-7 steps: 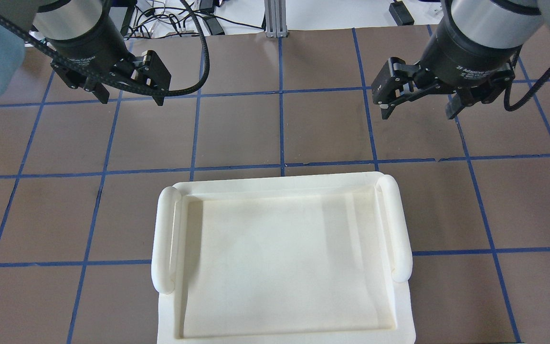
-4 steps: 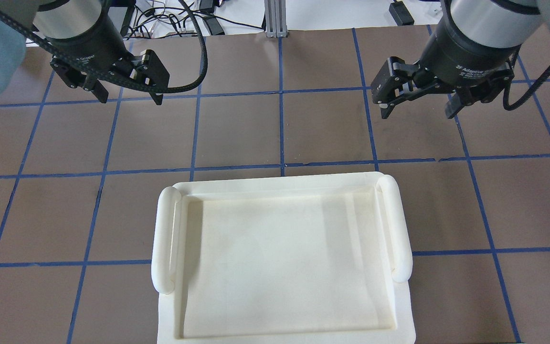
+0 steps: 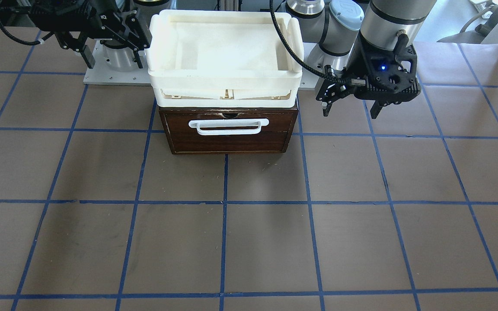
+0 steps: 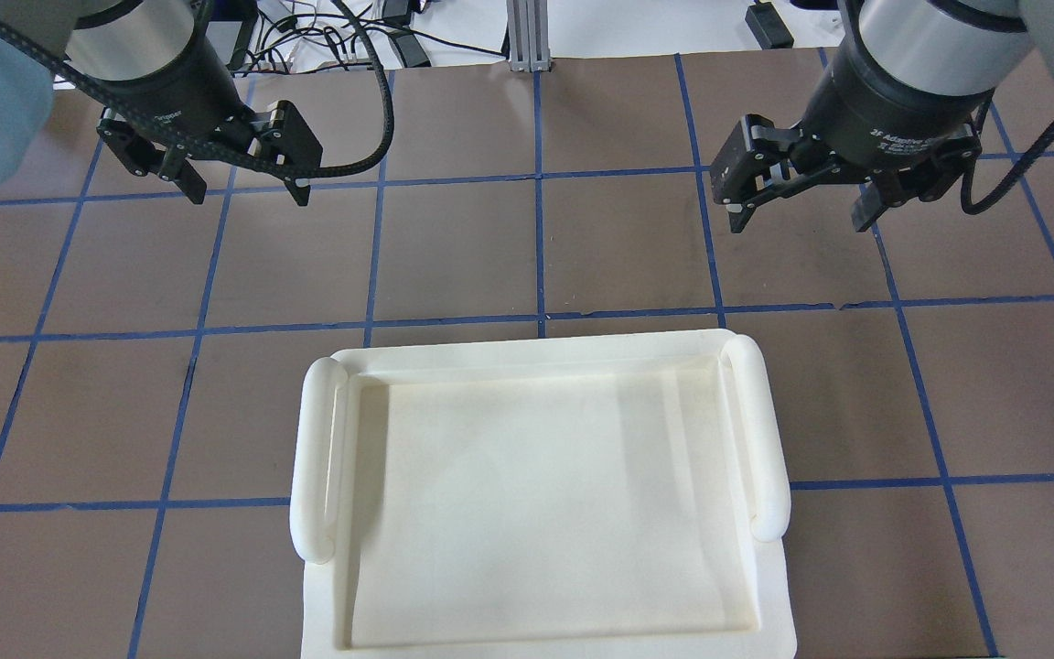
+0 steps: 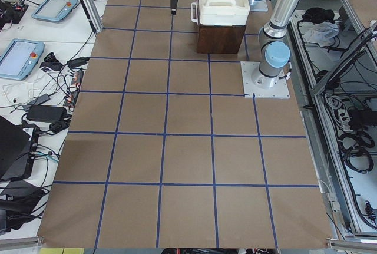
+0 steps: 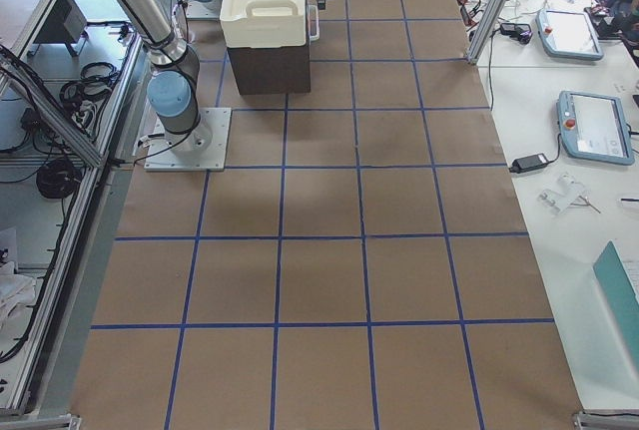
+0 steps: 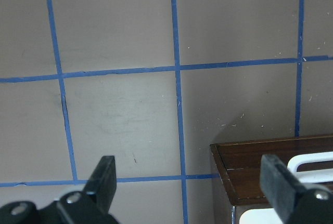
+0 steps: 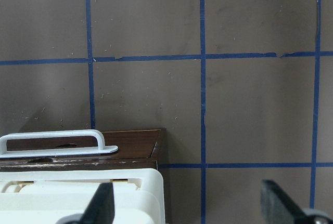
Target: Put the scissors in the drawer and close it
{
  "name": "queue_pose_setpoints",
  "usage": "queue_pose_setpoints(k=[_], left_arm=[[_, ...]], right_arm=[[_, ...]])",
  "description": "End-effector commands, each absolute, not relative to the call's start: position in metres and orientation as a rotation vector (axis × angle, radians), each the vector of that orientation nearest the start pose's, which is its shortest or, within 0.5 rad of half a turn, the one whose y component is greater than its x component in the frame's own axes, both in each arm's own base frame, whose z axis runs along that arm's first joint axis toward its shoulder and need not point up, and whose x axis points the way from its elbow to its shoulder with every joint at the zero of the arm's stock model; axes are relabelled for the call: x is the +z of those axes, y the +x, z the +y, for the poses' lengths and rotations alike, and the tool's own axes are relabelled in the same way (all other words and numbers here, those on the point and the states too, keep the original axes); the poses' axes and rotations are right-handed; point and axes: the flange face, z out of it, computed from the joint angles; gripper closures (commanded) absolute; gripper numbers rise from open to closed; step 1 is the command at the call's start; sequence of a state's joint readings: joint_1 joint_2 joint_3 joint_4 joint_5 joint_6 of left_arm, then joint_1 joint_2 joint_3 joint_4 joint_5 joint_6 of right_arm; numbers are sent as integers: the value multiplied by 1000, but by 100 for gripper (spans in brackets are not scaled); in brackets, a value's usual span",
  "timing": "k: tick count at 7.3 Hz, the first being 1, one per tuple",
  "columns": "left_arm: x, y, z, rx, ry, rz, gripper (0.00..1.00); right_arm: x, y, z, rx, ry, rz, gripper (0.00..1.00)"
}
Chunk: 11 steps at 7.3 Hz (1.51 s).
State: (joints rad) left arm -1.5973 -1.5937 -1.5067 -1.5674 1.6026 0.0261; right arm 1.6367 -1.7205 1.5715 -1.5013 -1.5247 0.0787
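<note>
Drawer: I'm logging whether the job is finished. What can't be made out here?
Drawer interior: hidden in all views by its shut front; the scissors show nowhere.
Drawer from overhead: covered by the white tray.
Tray's near end: cut off by the overhead view's bottom edge.

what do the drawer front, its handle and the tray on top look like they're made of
Drawer front: dark brown wood with a glossy varnish; streaky grain and a sheen show. Handle: smooth white, probably plastic, possibly painted metal. Tray: off-white matte plastic by its rounded moulded rims, though that is a guess.
</note>
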Motion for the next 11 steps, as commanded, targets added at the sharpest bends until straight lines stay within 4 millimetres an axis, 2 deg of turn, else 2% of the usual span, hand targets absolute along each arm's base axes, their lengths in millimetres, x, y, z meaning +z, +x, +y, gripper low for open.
queue_pose_setpoints(k=[1, 11], left_arm=[[506, -143, -504, -62, 78, 3108, 0], [509, -144, -503, -74, 72, 3128, 0]], right_arm=[[550, 166, -422, -122, 16, 3084, 0], [550, 164, -424, -129, 14, 3098, 0]])
